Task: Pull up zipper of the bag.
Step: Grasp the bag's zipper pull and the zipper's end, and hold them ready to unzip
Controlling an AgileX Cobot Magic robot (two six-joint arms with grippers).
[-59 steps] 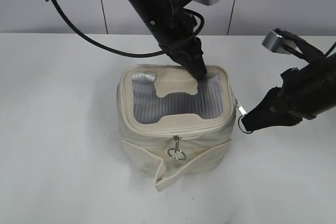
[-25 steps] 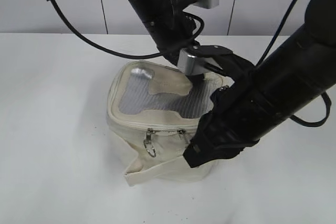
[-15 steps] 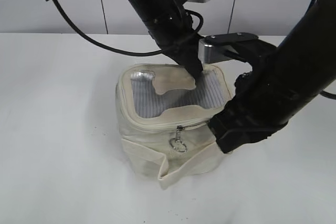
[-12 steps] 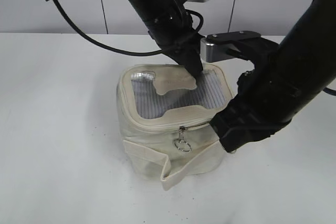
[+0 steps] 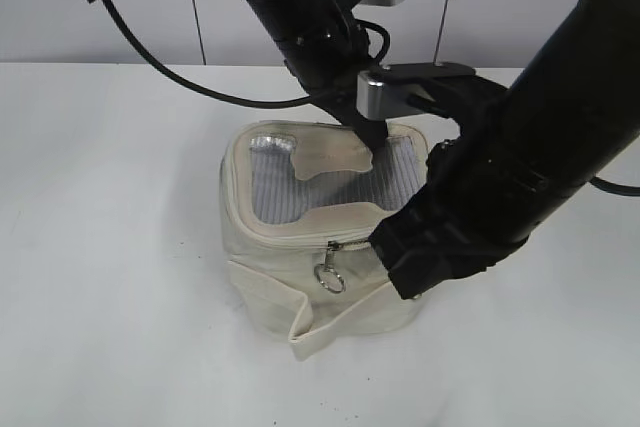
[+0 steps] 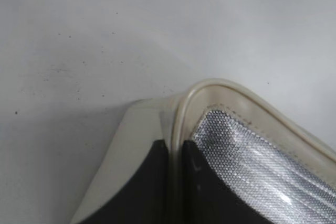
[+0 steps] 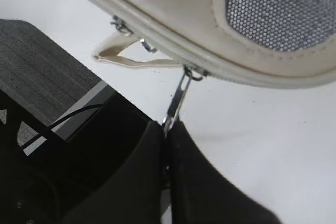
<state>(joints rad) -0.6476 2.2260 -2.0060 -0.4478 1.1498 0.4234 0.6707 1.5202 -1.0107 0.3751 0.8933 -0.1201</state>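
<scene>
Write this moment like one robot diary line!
left gripper: pressing bag lid | right gripper: shut on plain zipper tab | zipper: closing

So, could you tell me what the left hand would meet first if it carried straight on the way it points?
The left hand points down at the bag and seems already against its lid, fingers astride the rim piping. Going on, it would likely just press deeper into the lid.

bag (image 5: 300,247) flanked by arms, table (image 5: 110,247) left apparently open
</scene>
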